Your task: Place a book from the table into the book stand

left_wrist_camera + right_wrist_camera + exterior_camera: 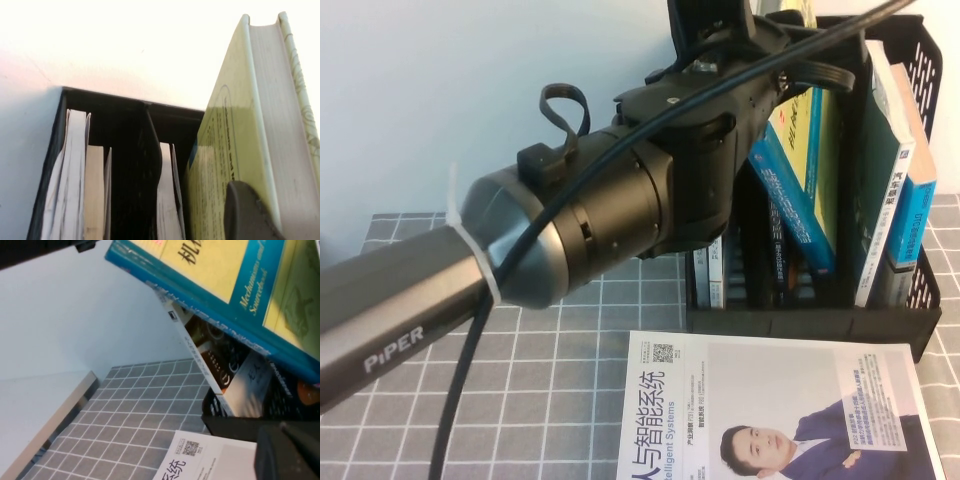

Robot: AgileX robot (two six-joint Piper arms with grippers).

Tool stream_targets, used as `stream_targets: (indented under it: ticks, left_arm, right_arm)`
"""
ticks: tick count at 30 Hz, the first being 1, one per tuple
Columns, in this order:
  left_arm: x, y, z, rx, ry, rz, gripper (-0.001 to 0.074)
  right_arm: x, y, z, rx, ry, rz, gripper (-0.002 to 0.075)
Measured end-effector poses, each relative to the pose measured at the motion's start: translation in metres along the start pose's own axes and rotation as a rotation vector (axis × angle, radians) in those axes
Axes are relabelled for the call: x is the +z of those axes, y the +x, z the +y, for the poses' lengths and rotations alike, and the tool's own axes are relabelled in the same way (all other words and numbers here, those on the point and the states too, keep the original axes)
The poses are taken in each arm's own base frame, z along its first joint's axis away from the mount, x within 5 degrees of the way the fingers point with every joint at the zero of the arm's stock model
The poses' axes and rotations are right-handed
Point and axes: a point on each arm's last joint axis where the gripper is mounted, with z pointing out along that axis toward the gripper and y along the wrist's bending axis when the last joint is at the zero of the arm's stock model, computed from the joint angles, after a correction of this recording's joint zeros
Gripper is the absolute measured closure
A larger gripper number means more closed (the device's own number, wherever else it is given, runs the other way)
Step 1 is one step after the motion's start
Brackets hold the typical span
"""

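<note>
My left gripper (735, 35) is shut on the book (810, 150), pale yellow-green with a blue spine. It holds the book tilted above and partly inside the middle slot of the black book stand (800, 322). In the left wrist view one dark finger (250, 215) presses on the book's cover (225, 150), above the stand's divider (135, 150). My right gripper (287, 455) hangs low near the stand's front wall (235, 425); it does not show in the high view. The book (215, 270) fills the top of the right wrist view.
A white magazine (770, 400) with a suited man's portrait lies on the grey check table (590, 330) in front of the stand. Other books stand in the right slot (895, 200) and left slot (715, 265). My left arm (520, 250) crosses the view.
</note>
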Motion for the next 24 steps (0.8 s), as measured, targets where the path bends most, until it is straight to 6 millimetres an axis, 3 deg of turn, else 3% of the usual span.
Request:
stream_targets:
  ticks: [3, 5, 7, 10, 13, 15, 18, 21, 24]
  left_arm:
    - [0.009, 0.008, 0.003, -0.025, -0.004, 0.02, 0.053]
    - [0.017, 0.013, 0.006, -0.079, 0.018, 0.044, 0.0456]
    - [0.024, 0.017, 0.005, -0.1, 0.072, 0.075, 0.0326]
    - [0.041, 0.036, 0.016, -0.037, 0.096, 0.129, 0.018]
    - [0.045, 0.035, 0.019, -0.037, 0.162, 0.156, 0.014]
    - [0.046, 0.033, 0.021, -0.042, 0.209, 0.173, 0.016]
    - [0.045, 0.026, 0.022, -0.051, 0.254, 0.178, 0.025]
    - [0.039, 0.01, 0.023, -0.059, 0.312, 0.167, 0.0426]
    - [0.017, -0.022, 0.015, -0.029, 0.432, 0.132, 0.0622]
  right_arm:
    - [0.0, 0.0, 0.001, -0.027, -0.013, 0.002, 0.0729]
    - [0.0, 0.0, 0.002, -0.053, -0.018, 0.003, 0.0729]
    - [0.0, 0.0, 0.002, -0.087, -0.024, 0.004, 0.0729]
    - [0.0, 0.001, 0.002, -0.13, -0.025, 0.01, 0.0729]
    - [0.0, 0.003, 0.003, -0.169, -0.041, 0.024, 0.0729]
    - [0.003, 0.005, 0.004, -0.171, -0.069, 0.051, 0.0729]
    - [0.01, 0.011, 0.005, -0.157, -0.117, 0.113, 0.0729]
    - [0.022, 0.019, 0.002, -0.139, -0.155, 0.201, 0.0729]
    - [0.035, 0.028, -0.005, -0.141, -0.173, 0.277, 0.0729]
